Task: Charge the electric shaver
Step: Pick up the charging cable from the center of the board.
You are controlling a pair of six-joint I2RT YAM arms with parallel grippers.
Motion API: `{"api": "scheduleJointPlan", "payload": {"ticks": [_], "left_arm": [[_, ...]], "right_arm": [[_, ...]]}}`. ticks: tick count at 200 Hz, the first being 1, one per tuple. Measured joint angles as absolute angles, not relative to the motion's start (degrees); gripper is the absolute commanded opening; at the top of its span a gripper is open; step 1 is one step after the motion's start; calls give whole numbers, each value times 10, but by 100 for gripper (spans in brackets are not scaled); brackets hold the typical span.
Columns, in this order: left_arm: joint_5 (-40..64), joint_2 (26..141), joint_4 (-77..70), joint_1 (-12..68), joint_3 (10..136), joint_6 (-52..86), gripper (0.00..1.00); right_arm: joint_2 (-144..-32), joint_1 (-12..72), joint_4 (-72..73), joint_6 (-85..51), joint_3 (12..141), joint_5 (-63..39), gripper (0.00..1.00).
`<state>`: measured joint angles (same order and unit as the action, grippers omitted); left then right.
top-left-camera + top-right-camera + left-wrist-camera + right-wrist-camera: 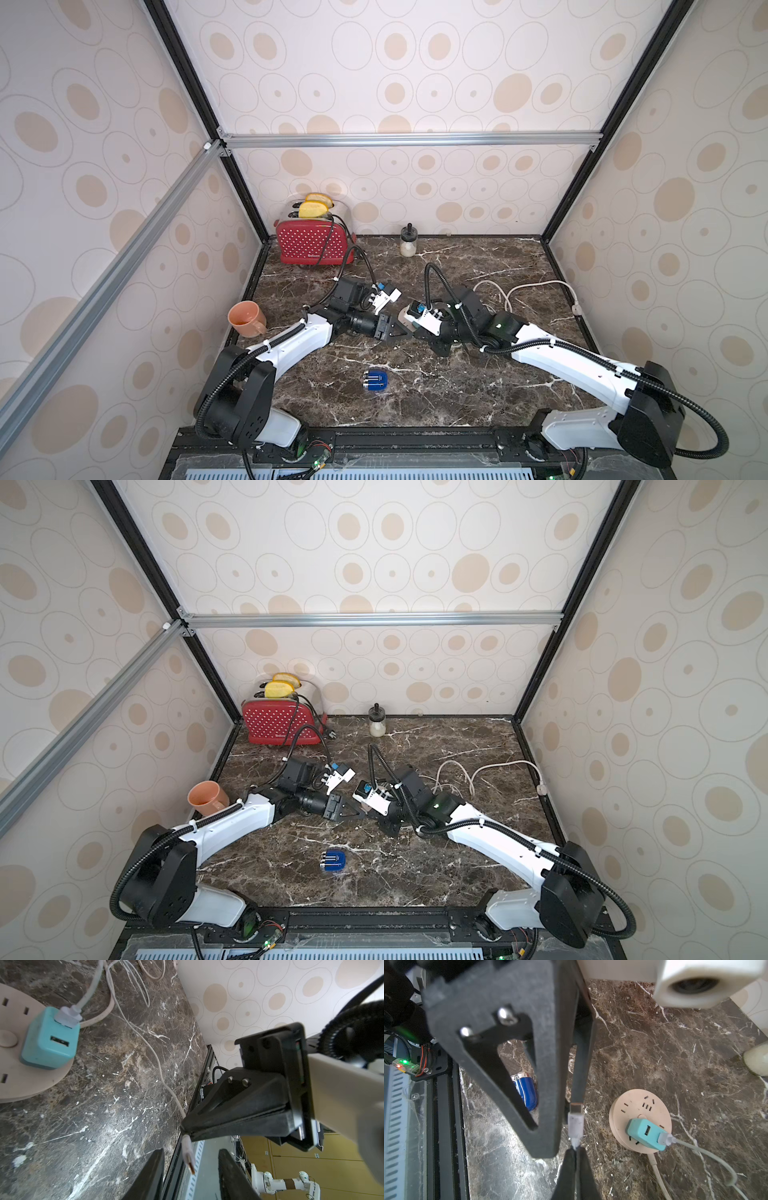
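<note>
Wallpapered panels enclose a dark marble surface (457,386) carrying a red toaster (311,247) at far left, an orange mug (246,318) at the left edge, and a round pink power strip (639,1109) with a teal adapter (643,1132) plugged in. At centre, the right hand (576,1150) is clamped on the white cable (706,1151) just behind its plug (576,1124), which sits between the parted fingers of the left hand (191,1151). The electric shaver (375,381) lies flat near the front edge, apart from both hands.
</note>
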<state>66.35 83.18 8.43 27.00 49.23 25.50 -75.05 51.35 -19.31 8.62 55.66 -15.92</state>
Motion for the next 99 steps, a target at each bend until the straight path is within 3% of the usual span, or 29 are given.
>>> {"api": "scheduleJointPlan", "payload": {"ticks": [49, 99], "left_arm": [[661, 841, 89, 271, 510, 248, 29], [656, 842, 89, 270, 517, 248, 3]], "right_arm": [[-750, 514, -183, 94, 557, -169, 0], [-750, 514, -178, 97, 556, -173, 0]]}}
